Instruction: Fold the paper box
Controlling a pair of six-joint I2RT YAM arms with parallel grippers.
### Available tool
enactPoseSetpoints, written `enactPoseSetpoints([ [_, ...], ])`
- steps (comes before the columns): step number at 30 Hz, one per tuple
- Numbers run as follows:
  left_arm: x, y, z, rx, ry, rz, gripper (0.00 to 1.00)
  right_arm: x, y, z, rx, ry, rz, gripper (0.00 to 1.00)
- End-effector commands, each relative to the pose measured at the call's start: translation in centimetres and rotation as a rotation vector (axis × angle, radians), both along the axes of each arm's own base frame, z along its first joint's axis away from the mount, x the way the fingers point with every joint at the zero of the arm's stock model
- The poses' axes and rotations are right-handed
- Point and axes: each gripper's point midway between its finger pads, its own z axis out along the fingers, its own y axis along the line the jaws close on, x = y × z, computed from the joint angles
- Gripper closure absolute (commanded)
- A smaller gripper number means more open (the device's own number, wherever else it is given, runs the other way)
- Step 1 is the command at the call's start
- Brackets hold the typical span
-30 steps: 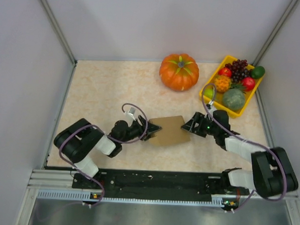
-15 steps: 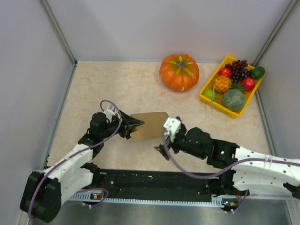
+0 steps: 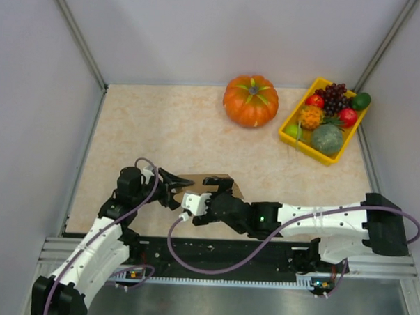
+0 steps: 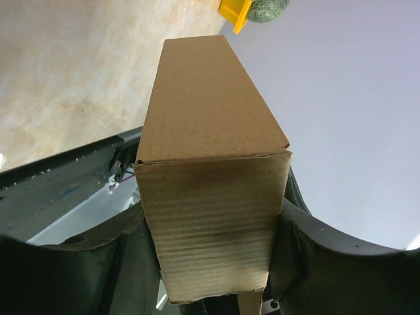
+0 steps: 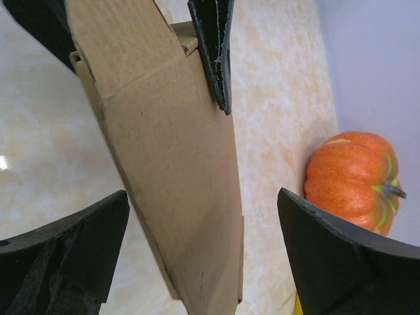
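Box: brown cardboard box (image 3: pixel 207 180), folded into a long closed block, low in the centre of the overhead frame, between the two arms.
Left end effector (image 3: pixel 181 187): clamped on one end of the box, with a finger pressed against each side wall.
Right end effector (image 5: pixel 202 197): spread wide, its fingers on either side of the box's other end with a gap on both sides.
Surface (image 3: pixel 162 127): beige, marbled.
Pumpkin (image 3: pixel 251 100): orange, upper centre, well apart from the box.
Tray (image 3: pixel 326 158): yellow, filled with fruit, upper right, just beside the pumpkin.
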Motion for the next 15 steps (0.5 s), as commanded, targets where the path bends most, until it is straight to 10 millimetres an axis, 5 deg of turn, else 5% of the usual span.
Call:
enactPoseSetpoints([
  [1,-0.8,0.1,0.5,-0.076,0.058,0.006,0.49,1.5,1.6,3.4,0.066,-0.139,-0.044,0.09],
  [7,-0.5,0.4,1.2,-0.112,0.034,0.05,0.45,1.7,1.5,2.4,0.038,-0.151,-0.052,0.26],
  [11,-0.1,0.4,1.7,-0.138,-0.002,0.061,0.27,1.3,1.8,1.6,0.016,-0.112,-0.017,0.42],
  [15,0.2,0.7,1.1,-0.093,-0.066,0.062,0.07,1.9,0.8,0.7,0.016,-0.046,-0.036,0.49],
])
